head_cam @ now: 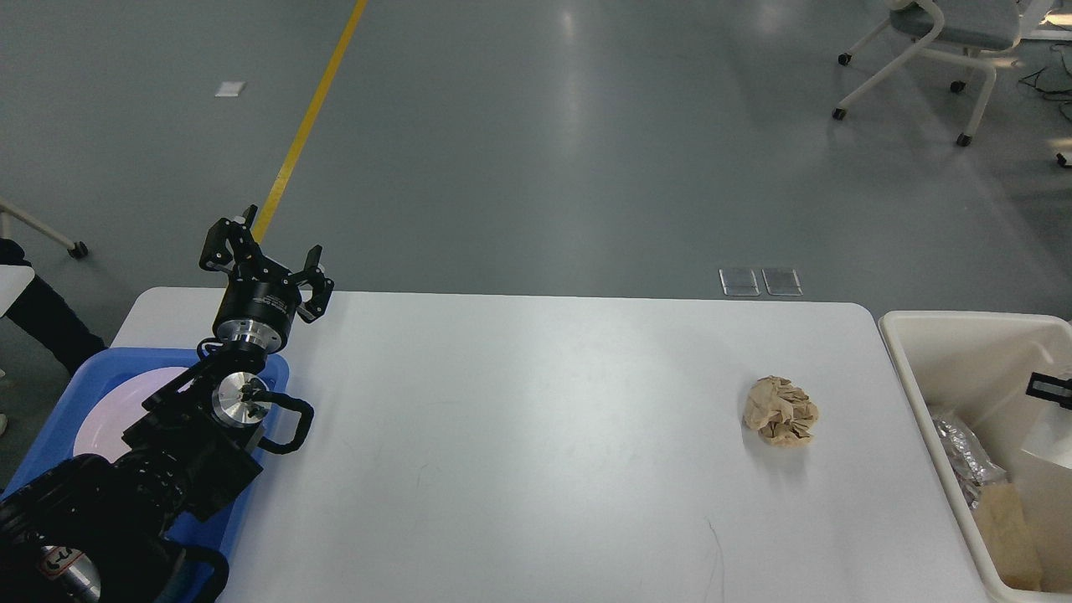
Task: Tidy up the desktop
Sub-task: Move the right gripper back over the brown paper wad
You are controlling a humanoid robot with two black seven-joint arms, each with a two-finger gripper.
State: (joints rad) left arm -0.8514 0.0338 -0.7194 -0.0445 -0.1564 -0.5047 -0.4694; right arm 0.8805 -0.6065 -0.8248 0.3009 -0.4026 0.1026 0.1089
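The white desktop (519,435) fills the middle of the head view. A crumpled brown paper ball (780,410) lies on its right part. My left gripper (266,255) is open and empty, raised above the desktop's far left corner. Only a small black piece of my right gripper (1052,387) shows at the right edge, low inside the cream bin (921,360). A blurred white cup (1047,440) sits just below it in the bin. I cannot tell whether the gripper still holds the cup.
A blue tray (59,419) with a pale plate (100,410) sits at the desktop's left edge, partly under my left arm. The bin holds crumpled foil (963,456) and a brown bag (1005,532). A wheeled chair (930,42) stands far right.
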